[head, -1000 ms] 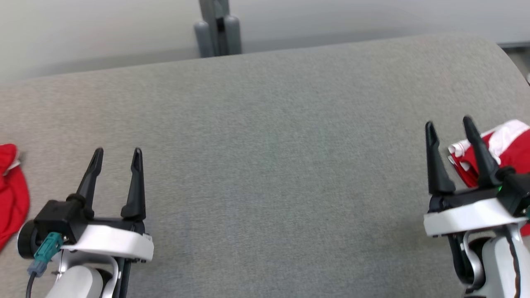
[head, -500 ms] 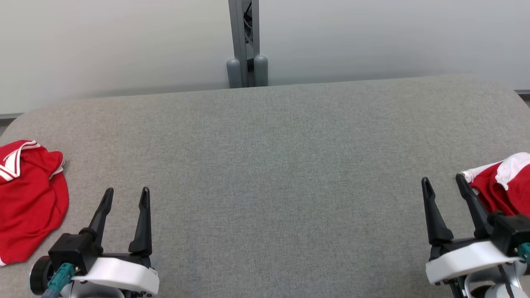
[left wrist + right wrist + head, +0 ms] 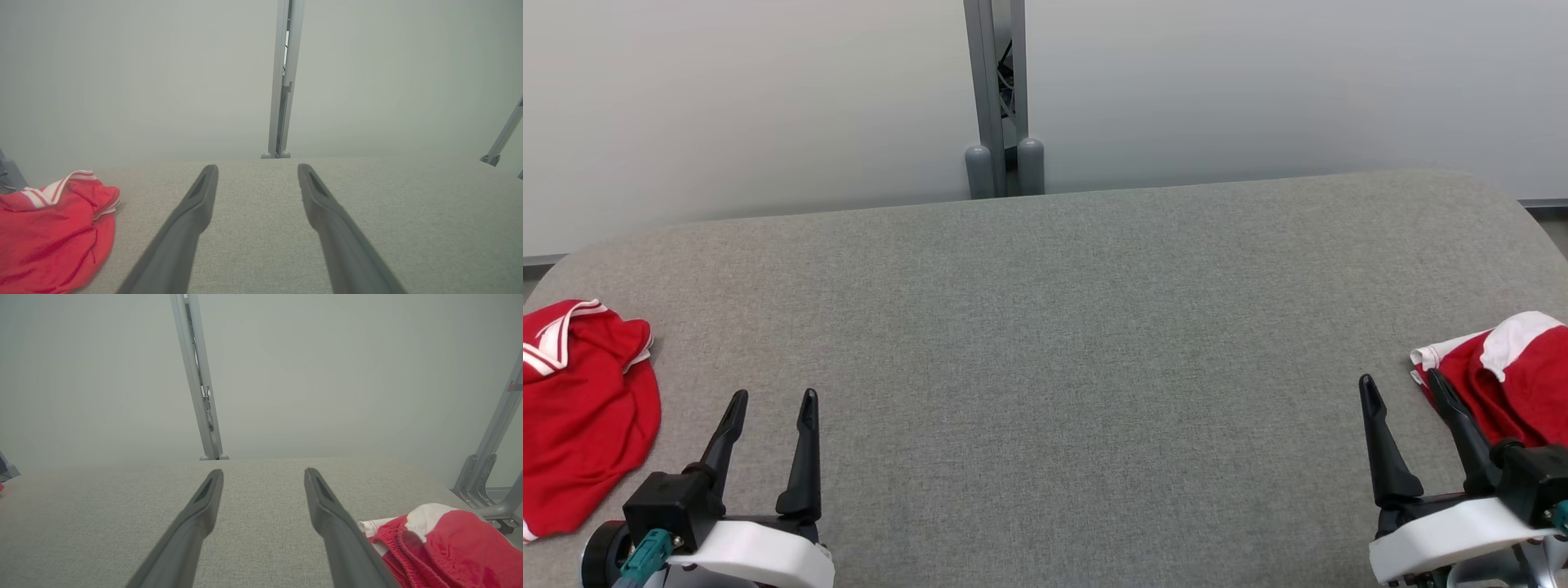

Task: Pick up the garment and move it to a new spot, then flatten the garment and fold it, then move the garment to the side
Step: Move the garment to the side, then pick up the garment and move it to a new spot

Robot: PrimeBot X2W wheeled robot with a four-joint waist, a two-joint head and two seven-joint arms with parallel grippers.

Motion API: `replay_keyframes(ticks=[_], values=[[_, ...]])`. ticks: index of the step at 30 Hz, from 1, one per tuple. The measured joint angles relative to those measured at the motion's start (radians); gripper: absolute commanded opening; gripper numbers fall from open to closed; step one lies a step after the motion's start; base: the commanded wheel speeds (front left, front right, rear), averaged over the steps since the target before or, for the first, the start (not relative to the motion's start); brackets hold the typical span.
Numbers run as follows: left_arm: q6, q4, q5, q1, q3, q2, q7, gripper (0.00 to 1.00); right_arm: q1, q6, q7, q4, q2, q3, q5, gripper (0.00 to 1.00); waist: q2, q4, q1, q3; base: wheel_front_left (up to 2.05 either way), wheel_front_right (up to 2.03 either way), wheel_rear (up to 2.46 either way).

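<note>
Garments are spotted at both table [image 3: 1045,327] ends: red heap [image 3: 580,441] left of the left gripper [image 3: 773,395], red-and-white heap [image 3: 1515,384] just beside the right gripper [image 3: 1401,377]. Jaws are spread apart on both, empty; the right gripper is judged nearer.

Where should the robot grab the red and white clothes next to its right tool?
Probably the white-edged corner of the red and white garment, the part nearest the right tool. That corner pokes out toward the middle of the table and looks rumpled rather than flat. So the open tool could come down from above, on the table's middle side, and pinch a fold there.
</note>
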Motion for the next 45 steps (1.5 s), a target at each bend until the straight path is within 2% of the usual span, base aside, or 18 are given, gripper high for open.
replay_keyframes(ticks=[14, 21, 29, 30, 37, 43, 45], values=[[0.003, -0.002, -0.001, -0.004, -0.002, 0.005, 0.001, 1.00, 0.004, 0.000, -0.004, -0.001, 0.000, -0.004, 0.013, 1.00, 0.0000, 0.004, 0.0000, 0.008, 0.00, 0.00, 0.00], [0.002, 0.002, -0.004, -0.021, 0.002, 0.002, 0.000, 1.00, 0.021, 0.000, -0.004, -0.013, -0.001, -0.005, 0.013, 1.00, 0.0000, 0.058, 0.0000, 0.004, 0.00, 0.00, 0.00], [-0.011, 0.004, -0.035, -0.035, 0.060, -0.005, -0.018, 1.00, 0.015, 0.000, -0.005, -0.017, 0.000, 0.025, 0.016, 1.00, 0.0000, 0.197, 0.0000, 0.007, 0.00, 0.00, 0.00], [-0.016, 0.010, -0.041, -0.036, 0.075, -0.009, -0.022, 1.00, 0.013, 0.000, -0.007, -0.014, 0.000, 0.031, 0.022, 1.00, 0.0000, 0.237, 0.0000, 0.006, 0.00, 0.00, 0.00], [-0.020, 0.010, -0.045, -0.025, 0.109, -0.028, -0.028, 1.00, 0.007, 0.000, -0.011, 0.000, 0.000, 0.051, 0.029, 1.00, 0.0000, 0.370, 0.0000, 0.000, 0.00, 0.00, 0.00], [-0.035, 0.018, -0.048, -0.023, 0.128, -0.044, -0.028, 1.00, 0.001, 0.000, -0.013, 0.015, 0.000, 0.064, 0.035, 1.00, 0.0000, 0.452, 0.0000, -0.003, 0.00, 0.00, 0.00], [-0.041, 0.022, -0.048, -0.024, 0.133, -0.047, -0.029, 1.00, 0.000, 0.000, -0.014, 0.017, 0.000, 0.065, 0.035, 1.00, 0.0000, 0.459, 0.0000, -0.002, 0.00, 0.00, 0.00]])
